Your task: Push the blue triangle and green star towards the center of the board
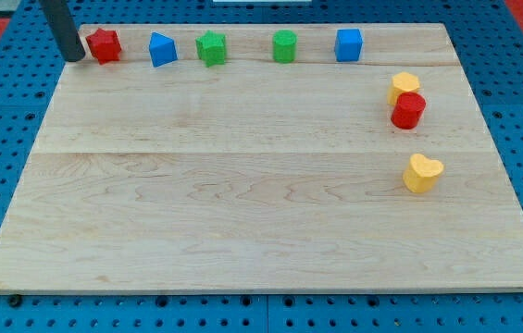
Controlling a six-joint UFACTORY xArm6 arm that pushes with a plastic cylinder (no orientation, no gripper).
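The blue triangle (162, 49) sits near the board's top edge, left of centre. The green star (211, 47) is just to its right, a small gap between them. My tip (75, 57) is at the board's top left, just left of a red star (104, 44), close to it or touching it. The red star lies between my tip and the blue triangle.
Along the top edge also stand a green cylinder-like block (284, 45) and a blue cube (348, 44). At the right side are a yellow block (404, 87), a red cylinder (408, 110) touching it, and a yellow heart (422, 173). The wooden board (242, 203) lies on a blue pegboard.
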